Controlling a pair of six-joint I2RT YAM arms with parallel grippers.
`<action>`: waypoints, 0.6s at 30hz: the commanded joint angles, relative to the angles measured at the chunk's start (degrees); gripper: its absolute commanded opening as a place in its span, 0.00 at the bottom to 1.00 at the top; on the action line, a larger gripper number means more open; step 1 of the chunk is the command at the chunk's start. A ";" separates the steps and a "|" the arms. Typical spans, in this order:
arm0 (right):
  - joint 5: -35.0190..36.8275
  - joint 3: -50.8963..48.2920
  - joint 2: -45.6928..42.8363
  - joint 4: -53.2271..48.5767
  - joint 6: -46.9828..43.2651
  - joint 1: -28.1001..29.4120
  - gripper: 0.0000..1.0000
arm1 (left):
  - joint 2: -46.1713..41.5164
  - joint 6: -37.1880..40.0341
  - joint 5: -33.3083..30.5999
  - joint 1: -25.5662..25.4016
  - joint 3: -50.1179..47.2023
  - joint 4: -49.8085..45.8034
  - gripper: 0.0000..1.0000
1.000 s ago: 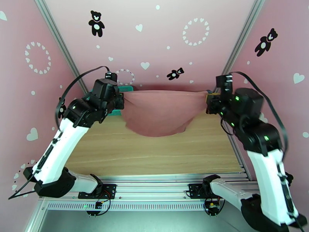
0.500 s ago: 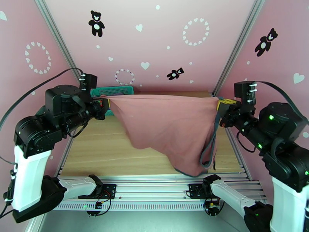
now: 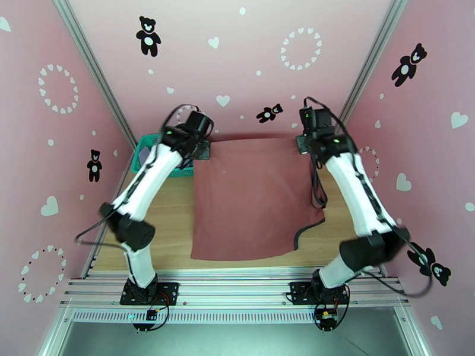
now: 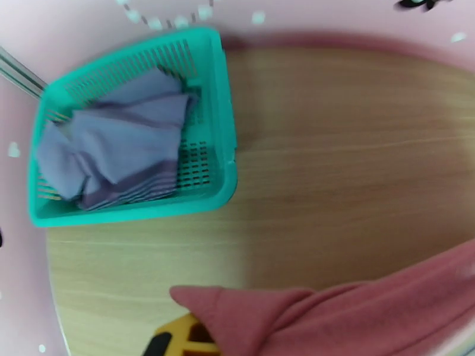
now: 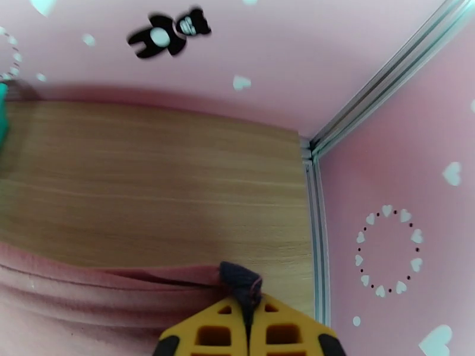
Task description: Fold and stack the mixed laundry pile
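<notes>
The rust-red tank top (image 3: 252, 200) is held stretched between my grippers over the table, reaching from the far edge to the near edge. My left gripper (image 3: 202, 151) is shut on its far left corner, and my right gripper (image 3: 304, 143) is shut on its far right corner. A dark navy strap (image 3: 317, 185) trails down the right side. In the right wrist view the yellow fingers (image 5: 214, 334) pinch the navy trim (image 5: 240, 283). The left wrist view has red cloth (image 4: 332, 315) draped over a yellow finger (image 4: 178, 342). The grey-lavender shirt (image 4: 119, 143) lies crumpled in the basket.
A teal mesh basket (image 3: 145, 152) stands at the far left corner of the table, its rim (image 4: 222, 114) close to my left gripper. Bare wood (image 3: 160, 223) shows left of the garment. Pink walls and aluminium rails (image 5: 317, 232) enclose the table.
Both arms have swung from a raised pose out to the far edge. The tank top, hanging stretched between them before, is still held up between them, now spread out over the table.
</notes>
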 commanded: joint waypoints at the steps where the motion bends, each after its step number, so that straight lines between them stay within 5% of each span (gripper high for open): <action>1: 3.10 4.32 11.44 3.29 -0.46 -2.26 0.00 | 9.51 0.83 0.29 1.58 6.66 2.85 0.00; 11: 5.82 17.94 35.64 7.51 4.63 -3.52 0.00 | 30.96 1.97 -0.34 3.68 23.32 5.99 0.00; 12: 5.63 18.98 36.96 6.97 5.26 -3.52 0.00 | 31.61 1.90 0.27 3.91 22.78 6.76 0.07; 14: 5.32 20.06 38.57 6.20 6.38 -3.60 0.03 | 31.94 2.27 1.59 4.11 20.83 8.95 0.44; 18: 5.08 20.00 39.48 5.21 8.27 -3.57 0.44 | 31.79 3.05 4.30 4.11 17.91 13.71 0.99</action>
